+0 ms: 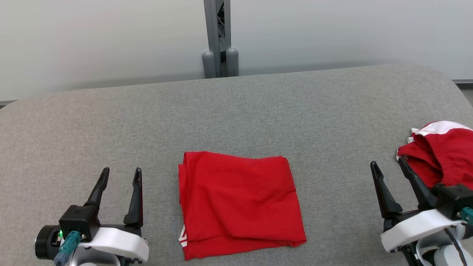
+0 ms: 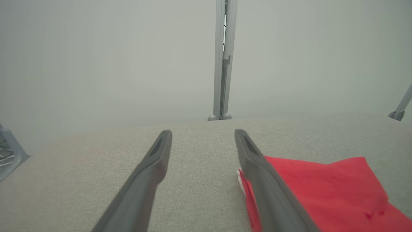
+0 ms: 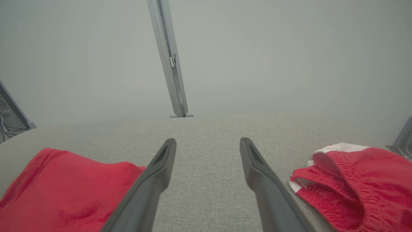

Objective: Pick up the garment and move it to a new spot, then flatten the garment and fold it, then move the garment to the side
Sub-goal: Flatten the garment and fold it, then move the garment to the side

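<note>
Grippers were both seen wide open and empty, so nothing was being held. The left gripper (image 1: 122, 170) was parked low over the grey table (image 1: 236, 111) at the near left, with its fingers spread and pointed toward the far edge. The right gripper (image 1: 387, 162) was set up the same way at the near right. Between them a folded red garment (image 1: 238, 203) was laid flat on the table as a rough rectangle, close to the front edge, with a bit of white trim showing at its near left corner. It was touched by neither gripper. A crumpled red garment (image 1: 443, 155) with a white band and a gathered elastic edge was heaped at the right end of the table, just beside the right gripper's outer finger. Whether that finger was actually touching it couldn't be told. A grey post (image 1: 220, 37) was stood upright against the pale wall behind the table's far edge.
</note>
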`<state>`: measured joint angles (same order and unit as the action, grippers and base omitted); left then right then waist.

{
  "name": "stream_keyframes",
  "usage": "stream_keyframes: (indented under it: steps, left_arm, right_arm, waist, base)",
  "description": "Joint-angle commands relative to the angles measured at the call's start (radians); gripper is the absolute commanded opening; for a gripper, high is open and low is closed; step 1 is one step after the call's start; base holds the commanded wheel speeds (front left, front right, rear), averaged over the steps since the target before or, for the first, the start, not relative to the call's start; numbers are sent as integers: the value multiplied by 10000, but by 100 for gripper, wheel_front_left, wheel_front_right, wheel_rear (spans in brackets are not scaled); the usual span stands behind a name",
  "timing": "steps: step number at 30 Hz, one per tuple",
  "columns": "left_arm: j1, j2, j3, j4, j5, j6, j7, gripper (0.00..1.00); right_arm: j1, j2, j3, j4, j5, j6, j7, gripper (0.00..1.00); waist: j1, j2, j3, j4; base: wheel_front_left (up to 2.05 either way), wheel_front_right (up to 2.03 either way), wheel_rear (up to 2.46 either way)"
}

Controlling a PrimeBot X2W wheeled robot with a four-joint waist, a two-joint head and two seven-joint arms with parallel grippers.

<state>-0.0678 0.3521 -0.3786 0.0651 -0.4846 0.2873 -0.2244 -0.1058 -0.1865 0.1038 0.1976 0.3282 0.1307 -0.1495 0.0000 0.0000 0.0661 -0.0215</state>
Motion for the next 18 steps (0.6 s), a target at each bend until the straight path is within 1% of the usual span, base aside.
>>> stream_keyframes:
  steps: [1, 7, 11, 18]
  left_arm:
    - [61, 42, 18, -48, -39, 58, 11, 100]
    - [-43, 47, -69, -108, 4, 80, 68, 100]
    - [-145, 31, -149, -154, 68, 98, 107, 100]
    - [-437, -99, -354, -244, 149, 35, 130, 100]
  right_arm:
    - [126, 34, -53, -119, -76, 0, 47, 100]
    - [175, 96, -193, -361, -194, 0, 235, 100]
    - [165, 28, -170, -446, -250, 0, 359, 100]
    - [-167, -207, 504, -302, -189, 0, 1032, 100]
  waist:
    - [0, 0, 15, 9]
    - [0, 0, 66, 83]
    - [0, 0, 134, 183]
    - [0, 0, 505, 635]
  base:
    - [0, 0, 0]
    - [0, 0, 0]
    - [0, 0, 0]
    - [0, 0, 0]
